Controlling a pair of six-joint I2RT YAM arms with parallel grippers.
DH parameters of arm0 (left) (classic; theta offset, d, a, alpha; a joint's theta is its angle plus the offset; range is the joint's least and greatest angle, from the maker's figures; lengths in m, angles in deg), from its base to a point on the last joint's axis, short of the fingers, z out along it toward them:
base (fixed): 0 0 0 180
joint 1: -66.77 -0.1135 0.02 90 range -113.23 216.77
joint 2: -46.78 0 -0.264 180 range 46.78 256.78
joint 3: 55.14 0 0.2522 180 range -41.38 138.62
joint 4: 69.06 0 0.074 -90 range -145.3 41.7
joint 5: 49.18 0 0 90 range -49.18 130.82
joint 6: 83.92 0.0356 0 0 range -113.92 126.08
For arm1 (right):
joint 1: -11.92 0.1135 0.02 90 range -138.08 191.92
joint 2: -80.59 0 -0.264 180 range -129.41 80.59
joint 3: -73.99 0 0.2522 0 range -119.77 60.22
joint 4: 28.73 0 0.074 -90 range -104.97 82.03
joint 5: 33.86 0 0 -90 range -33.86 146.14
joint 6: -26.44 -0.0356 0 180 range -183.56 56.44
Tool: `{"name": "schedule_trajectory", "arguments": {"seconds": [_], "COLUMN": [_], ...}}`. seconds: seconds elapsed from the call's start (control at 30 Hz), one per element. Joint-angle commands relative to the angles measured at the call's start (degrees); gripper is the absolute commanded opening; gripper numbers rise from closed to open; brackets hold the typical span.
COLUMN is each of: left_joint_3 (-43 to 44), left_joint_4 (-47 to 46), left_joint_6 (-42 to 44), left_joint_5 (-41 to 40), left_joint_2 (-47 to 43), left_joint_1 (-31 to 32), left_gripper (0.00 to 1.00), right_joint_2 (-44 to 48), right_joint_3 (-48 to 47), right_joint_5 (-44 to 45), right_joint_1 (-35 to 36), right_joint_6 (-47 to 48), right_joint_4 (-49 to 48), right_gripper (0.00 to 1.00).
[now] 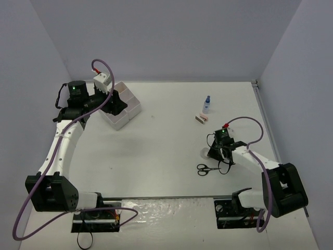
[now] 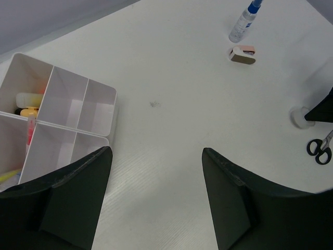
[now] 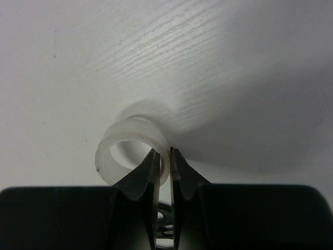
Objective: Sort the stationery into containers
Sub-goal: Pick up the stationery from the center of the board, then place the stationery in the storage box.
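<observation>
Right gripper (image 3: 163, 156): jaws pinched almost together on the wall of the white tape roll (image 3: 112, 151), one finger inside the ring and one outside. Only the right wrist view shows this, as the arm covers the grip from above. Left gripper (image 2: 156, 153): jaws spread wide, holding nothing, near the white tray (image 2: 99, 112). Only the left wrist view shows a yellow highlighter (image 2: 28, 99) in a tray compartment. Top view: black-handled scissors (image 1: 206, 168) just beside the roll on the table (image 1: 166, 151); pink stapler (image 1: 201, 118) and blue-capped bottle (image 1: 207, 104) farther back, close together.
</observation>
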Motion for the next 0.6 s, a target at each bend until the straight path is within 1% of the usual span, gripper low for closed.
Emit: {"name": "schedule_trajectory", "arguments": {"seconds": [0.0,0.07,0.17,0.23,0.33,0.43,0.57], "left_joint_3": [1.66,1.88,2.51,2.76,3.22,3.48,3.26], "left_joint_4": [-0.03,0.59,1.90,2.46,3.95,5.21,7.25], "left_joint_6": [-0.39,-0.81,-1.60,-2.02,-2.56,-2.67,-2.34], "left_joint_5": [3.45,5.14,7.09,8.38,11.77,13.57,14.81], "left_joint_2": [-2.38,-2.42,-2.42,-2.59,-3.20,-4.14,-5.17], "left_joint_1": [-0.35,-0.32,-0.32,-0.32,-0.32,-0.17,0.61], "left_gripper": [0.66,0.66,0.66,0.66,0.66,0.66,0.66], "right_joint_2": [2.32,3.77,2.78,1.37,-2.65,-9.43,-21.30], "right_joint_3": [-4.52,-7.92,-14.69,-18.98,-26.87,-34.68,-44.12], "right_joint_5": [6.79,11.64,18.32,20.30,24.59,25.01,20.22], "right_joint_1": [3.94,8.76,15.84,18.05,23.65,27.06,29.74], "right_joint_6": [1.76,3.02,4.97,6.23,8.59,9.73,10.58], "right_joint_4": [0.90,0.90,0.57,-0.09,-5.38,-10.59,-14.59], "right_gripper": [0.00,0.00,0.00,0.00,0.00,0.00,0.00]}}
